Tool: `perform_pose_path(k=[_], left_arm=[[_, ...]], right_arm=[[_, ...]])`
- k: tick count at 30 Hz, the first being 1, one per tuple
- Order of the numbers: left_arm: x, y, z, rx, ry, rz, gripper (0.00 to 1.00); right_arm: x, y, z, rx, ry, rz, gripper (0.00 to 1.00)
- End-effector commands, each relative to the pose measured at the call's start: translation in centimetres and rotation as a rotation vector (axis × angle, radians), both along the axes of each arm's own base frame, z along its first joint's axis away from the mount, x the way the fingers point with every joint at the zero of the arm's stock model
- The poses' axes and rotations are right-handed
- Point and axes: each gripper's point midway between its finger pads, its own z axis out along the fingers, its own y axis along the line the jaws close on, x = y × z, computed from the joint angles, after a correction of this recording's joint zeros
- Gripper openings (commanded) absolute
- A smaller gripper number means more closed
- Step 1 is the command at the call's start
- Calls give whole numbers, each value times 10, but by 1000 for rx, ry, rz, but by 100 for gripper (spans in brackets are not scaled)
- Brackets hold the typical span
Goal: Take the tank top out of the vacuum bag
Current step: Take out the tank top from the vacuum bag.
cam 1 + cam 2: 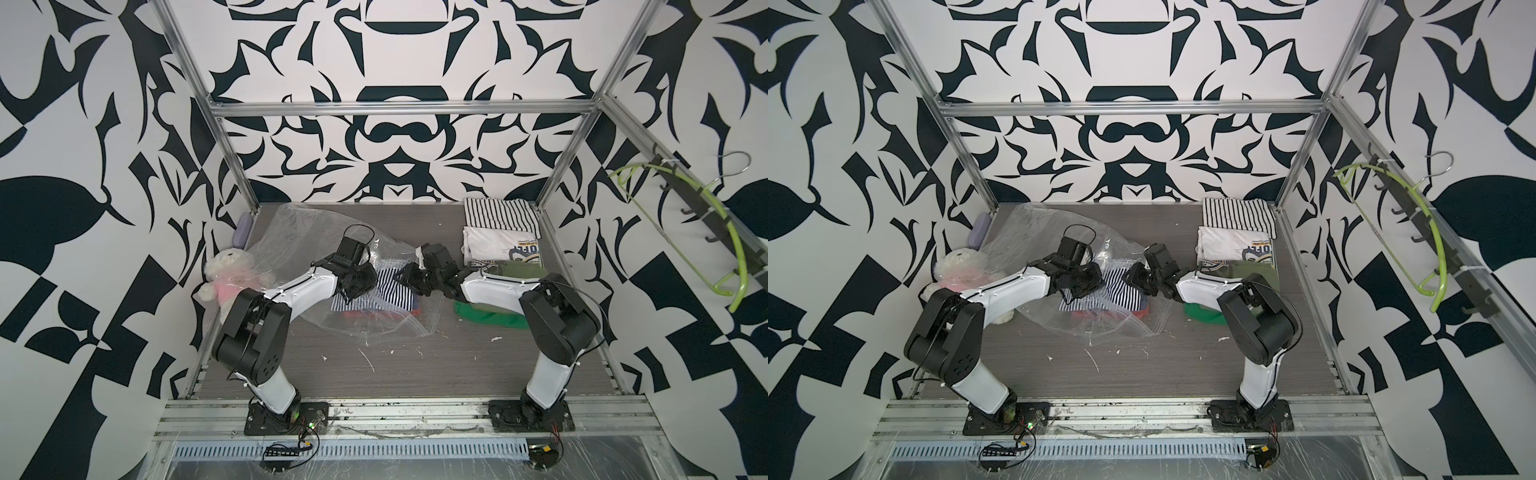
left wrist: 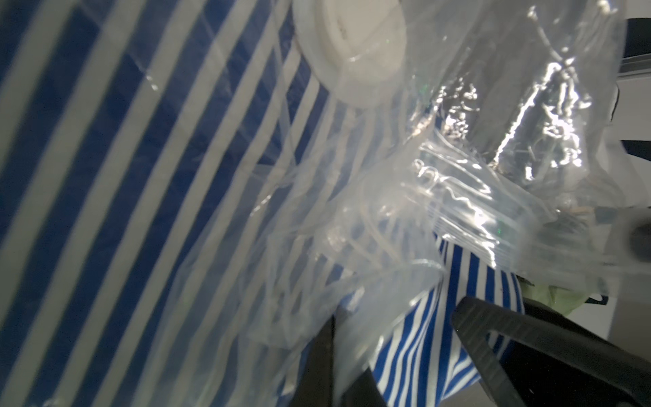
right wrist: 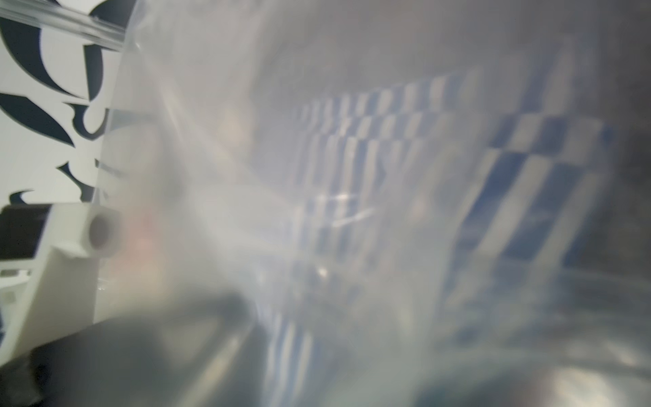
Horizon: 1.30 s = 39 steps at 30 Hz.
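Tank top (image 1: 392,289) lies in the vacuum bag (image 1: 291,232), zip edge (image 1: 422,326) toward folded clothes on the right. Left claw (image 1: 353,293) pinches bag film, closed; right claw (image 1: 406,279) opening unclear.

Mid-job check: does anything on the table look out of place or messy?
The far end of the vacuum bag lies draped over the plush toy at the left edge of the table, so pulling the bag may drag it. White flecks dot the table in front of the bag.
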Motion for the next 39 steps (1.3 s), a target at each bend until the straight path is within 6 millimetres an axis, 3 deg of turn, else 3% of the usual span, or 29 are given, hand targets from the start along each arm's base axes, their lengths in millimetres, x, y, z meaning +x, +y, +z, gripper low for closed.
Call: perform_pose_path(k=[1, 3, 6, 7, 9, 16, 19, 23, 29, 39], left_arm=[[-9, 8, -18, 38, 56, 6, 0], [-9, 9, -19, 40, 55, 7, 0], [-9, 8, -20, 40, 60, 8, 0], [-9, 8, -21, 38, 61, 7, 0], [-8, 8, -21, 39, 62, 7, 0], [-5, 5, -19, 34, 57, 3, 0], [-5, 5, -19, 35, 60, 3, 0], [-4, 7, -18, 41, 56, 8, 0], [1, 13, -11, 57, 42, 28, 0], [17, 6, 15, 22, -5, 15, 0]], right_arm=[[10, 7, 35, 23, -95, 11, 22], [8, 4, 44, -9, -119, 21, 18], [2, 1, 60, -48, -161, 42, 21], [-1, 3, 65, -48, -172, 56, 18], [-4, 7, 72, -35, -184, 77, 0], [-10, 36, 97, -13, -252, 174, 0], [-12, 46, 98, -24, -269, 213, 0], [-12, 39, 91, -84, -260, 211, 0], [-20, 8, 101, -204, -296, 190, 0], [-24, -83, 109, -316, -227, 74, 0]])
